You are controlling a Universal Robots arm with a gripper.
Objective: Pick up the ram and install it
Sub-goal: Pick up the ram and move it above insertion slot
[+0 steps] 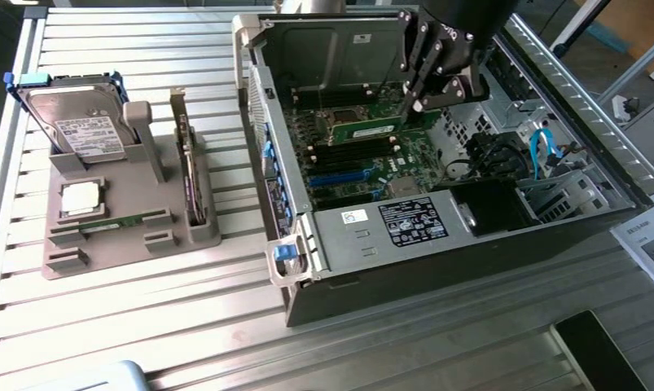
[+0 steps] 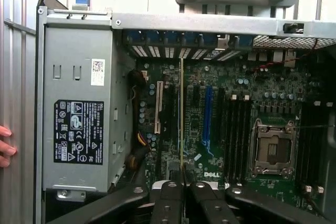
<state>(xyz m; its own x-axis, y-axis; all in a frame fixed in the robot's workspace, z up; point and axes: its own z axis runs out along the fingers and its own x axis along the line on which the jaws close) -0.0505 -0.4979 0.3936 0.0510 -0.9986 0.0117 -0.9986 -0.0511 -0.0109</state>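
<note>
My black gripper (image 1: 420,99) hangs inside the open computer case (image 1: 305,244), above the motherboard (image 1: 348,175). It is shut on the ram (image 1: 362,128), a thin green stick that reaches out from the fingertips over the black memory slots (image 1: 354,152). In the wrist view the ram (image 2: 181,114) shows edge-on as a thin line running out from between the gripper's (image 2: 182,174) fingers (image 2: 168,195). There it lies over the board beside the blue slot (image 2: 207,114), a little apart from the memory slots (image 2: 236,129).
A grey holder (image 1: 109,236) at the exterior view's left carries a hard drive (image 1: 76,122), a card with a bracket (image 1: 186,163), a processor (image 1: 79,199) and a second green stick (image 1: 120,221). The power supply (image 1: 414,221) and case walls bound the board. A person's fingers (image 2: 5,148) rest near the case.
</note>
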